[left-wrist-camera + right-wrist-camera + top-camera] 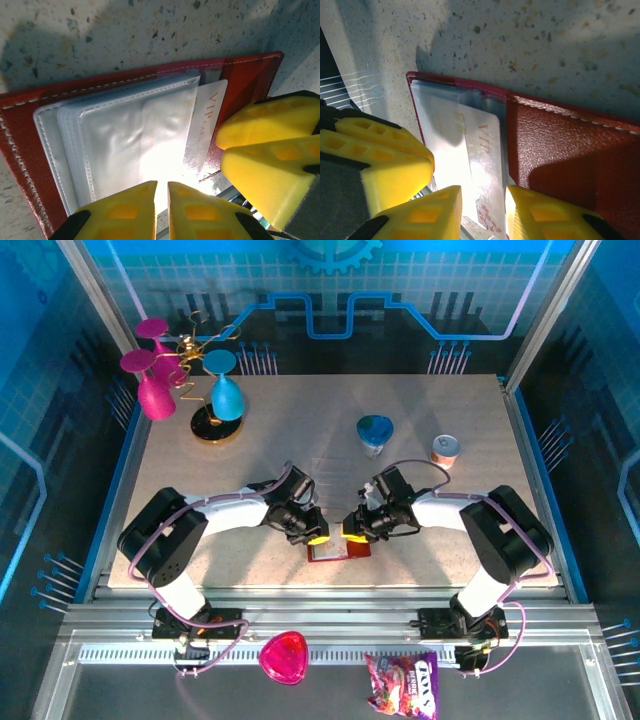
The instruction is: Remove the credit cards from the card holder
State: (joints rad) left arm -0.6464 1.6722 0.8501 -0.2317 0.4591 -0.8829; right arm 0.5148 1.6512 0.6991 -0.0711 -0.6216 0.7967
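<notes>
The card holder point(330, 553) lies open at the surface's point(420, 490) near edge. The left end effector point(160, 207), gap narrow, pinches the clear pocket point(130, 135) edge. The right end effector point(484, 215) straddles the pale credit card point(470, 145); whether it grips cannot be told

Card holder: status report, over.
Left hand nearly closed at pocket edge, grip unclear. Right hand open astride VIP card. Card holder open flat. Nothing blocking.
</notes>
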